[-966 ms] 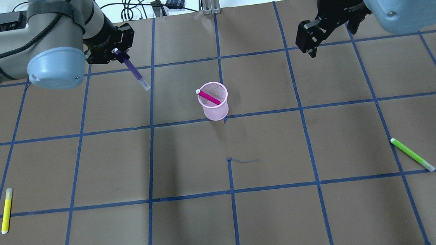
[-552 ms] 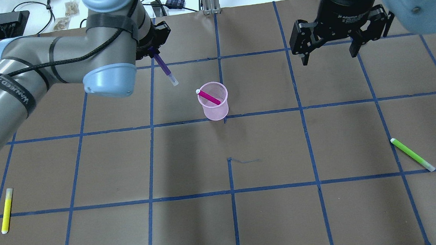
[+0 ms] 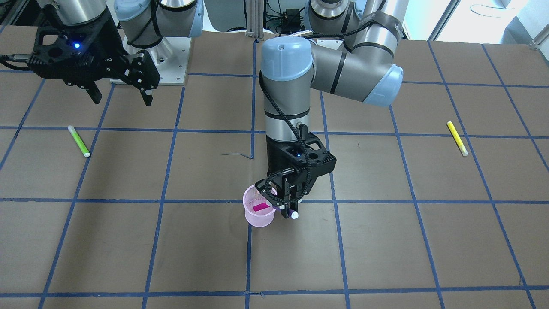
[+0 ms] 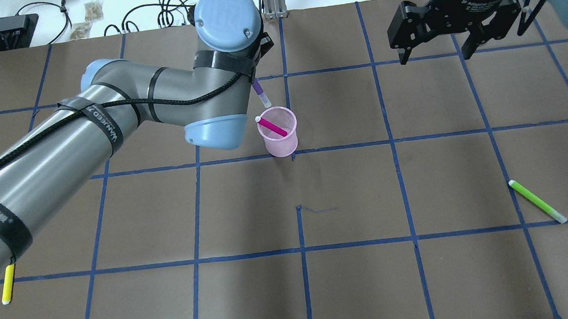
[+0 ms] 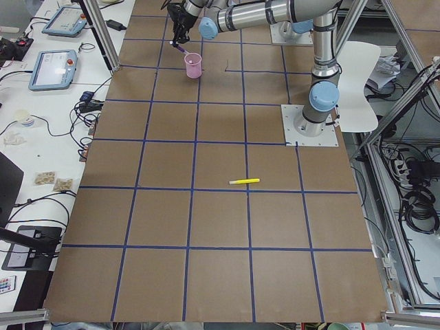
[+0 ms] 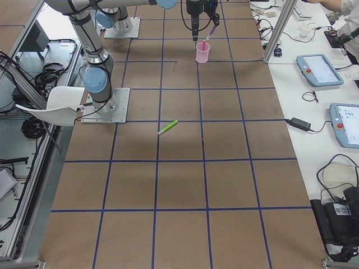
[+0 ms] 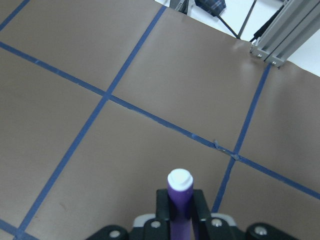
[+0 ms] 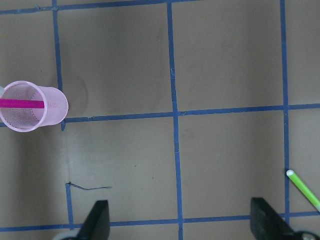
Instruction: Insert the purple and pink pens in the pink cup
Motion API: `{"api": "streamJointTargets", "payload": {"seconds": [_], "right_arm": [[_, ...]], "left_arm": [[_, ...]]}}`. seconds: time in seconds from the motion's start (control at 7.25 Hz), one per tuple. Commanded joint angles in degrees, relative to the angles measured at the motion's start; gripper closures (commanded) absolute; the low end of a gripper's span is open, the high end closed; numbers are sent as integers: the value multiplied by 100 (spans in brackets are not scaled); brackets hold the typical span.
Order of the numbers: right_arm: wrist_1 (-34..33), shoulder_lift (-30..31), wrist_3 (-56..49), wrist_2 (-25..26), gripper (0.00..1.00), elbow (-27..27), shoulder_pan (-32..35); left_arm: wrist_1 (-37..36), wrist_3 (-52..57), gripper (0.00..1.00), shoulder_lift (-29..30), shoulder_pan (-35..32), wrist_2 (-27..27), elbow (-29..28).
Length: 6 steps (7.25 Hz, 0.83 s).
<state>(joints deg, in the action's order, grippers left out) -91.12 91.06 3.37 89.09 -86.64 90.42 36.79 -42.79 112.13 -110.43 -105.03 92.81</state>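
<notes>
Clamping purple pen (image 4: 260,93) beside pink cup (image 4: 280,140), our left gripper (image 3: 288,210); right gripper (image 4: 434,56) jaws apart (1 pink pen (image 4: 272,126) inside cup).

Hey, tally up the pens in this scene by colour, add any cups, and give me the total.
purple pen: 1
pink pen: 1
yellow pen: 1
green pen: 1
pink mesh cup: 1
total: 5

My left arm (image 4: 109,127) reaches forward; my left gripper (image 3: 288,207) points down, pinched on the purple pen (image 4: 260,91); my right gripper (image 4: 435,58) hangs spread wide.
</notes>
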Motion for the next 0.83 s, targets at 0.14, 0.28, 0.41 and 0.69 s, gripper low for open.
{"api": "streamJointTargets", "payload": {"seconds": [0.14,0.28,0.41,0.69], "right_arm": [[-46,8,-11,-58,0,-11,-33],[-55,-10,-3,-67,0,-11,-33],[-55,-53,-11,-58,0,-20,-33],[-55,-97,-11,-67,0,-20,-42]], "left_arm": [[-163,-195,100,231,-198,-44,79],[-163,-143,100,222,-207,-53,175],[-163,-3,100,222,-198,-62,202],[-163,16,100,231,-215,-44,220]]}}
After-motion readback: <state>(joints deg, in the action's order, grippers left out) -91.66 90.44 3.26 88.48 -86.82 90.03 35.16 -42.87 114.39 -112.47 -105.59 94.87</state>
